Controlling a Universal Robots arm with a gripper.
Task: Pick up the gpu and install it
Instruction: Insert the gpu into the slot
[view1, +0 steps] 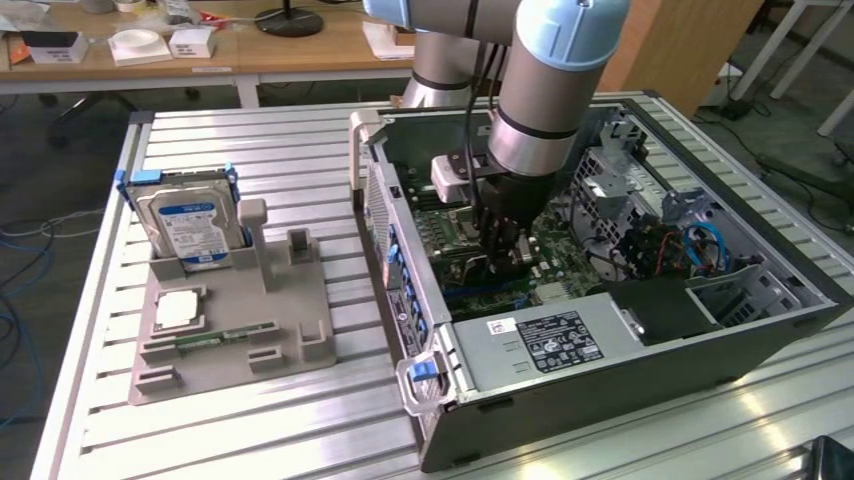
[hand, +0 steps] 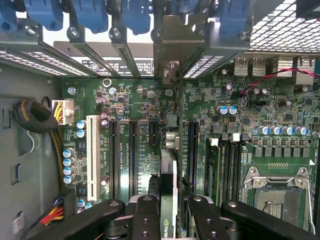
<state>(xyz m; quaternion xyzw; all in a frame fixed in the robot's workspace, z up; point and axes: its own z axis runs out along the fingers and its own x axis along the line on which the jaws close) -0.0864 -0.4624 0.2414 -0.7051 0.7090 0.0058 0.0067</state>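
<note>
One arm reaches down into the open computer case. Its claw is half lost among the dark parts inside, so the exterior view says little about the grip. The wrist view is plainer: the fingers stand narrowly on either side of the gpu and pinch the card. It stands edge-on over the motherboard, among the long black slots (a green logo shows on its edge by the fingers). The card hides its own lower edge, so I cannot tell whether it sits in a slot or just above one. Its far end runs toward the rear wall of the case, where bracket and slot covers are hard to tell apart.

The case lies on a slotted aluminium counter. At the exterior view's left, a grey holder carries an upright hard drive and a narrow memory stick. Behind are wooden desks with small white boxes, and cables trail on the floor.
</note>
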